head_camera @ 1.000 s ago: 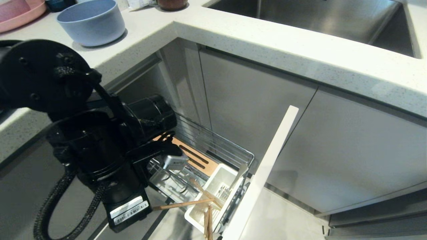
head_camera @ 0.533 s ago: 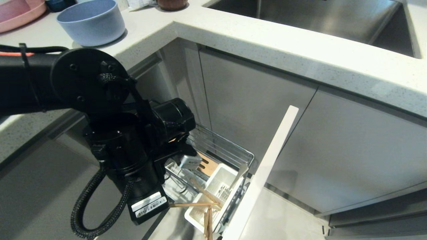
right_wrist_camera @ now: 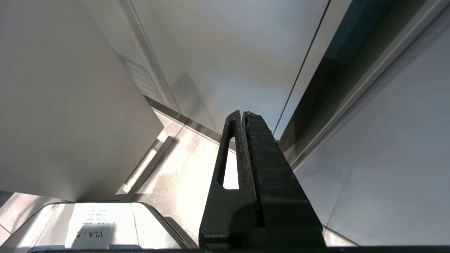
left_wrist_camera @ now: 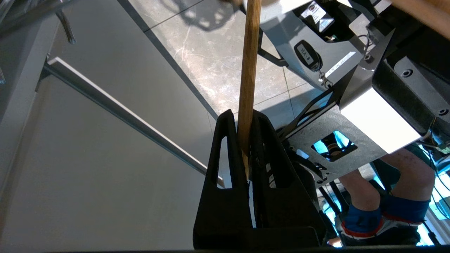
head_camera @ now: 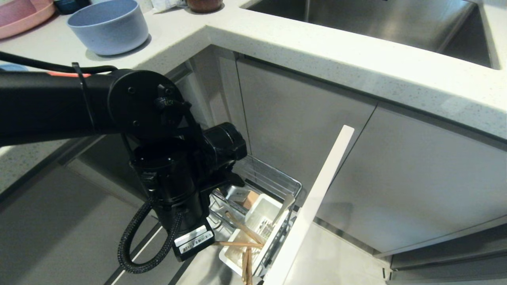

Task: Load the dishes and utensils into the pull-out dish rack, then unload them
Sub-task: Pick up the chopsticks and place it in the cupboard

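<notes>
My left gripper (left_wrist_camera: 242, 116) is shut on one light-wood chopstick (left_wrist_camera: 249, 70). In the head view this chopstick (head_camera: 237, 244) lies about level, its far end over the white utensil cup (head_camera: 263, 209) at the front of the pull-out dish rack (head_camera: 273, 180). The left arm (head_camera: 174, 186) covers most of the rack. Other chopsticks (head_camera: 243, 228) lean in the cup, and a silver utensil handle (head_camera: 286, 205) sticks up from it. The light-blue bowl (head_camera: 109, 25) stands on the counter at the back left. My right gripper (right_wrist_camera: 243, 114) is shut and empty, facing cabinet fronts and floor.
The rack's white cabinet front (head_camera: 317, 202) stands pulled out right of the cup. The countertop (head_camera: 317, 51) overhangs the rack, with a steel sink (head_camera: 376, 19) at the back right and a pink plate (head_camera: 23, 16) at the far left. A person's legs (left_wrist_camera: 379, 196) show beside the robot base.
The left arm has swung right and lower over the rack, carrying the held chopstick toward the white cup. The right arm has not moved.
</notes>
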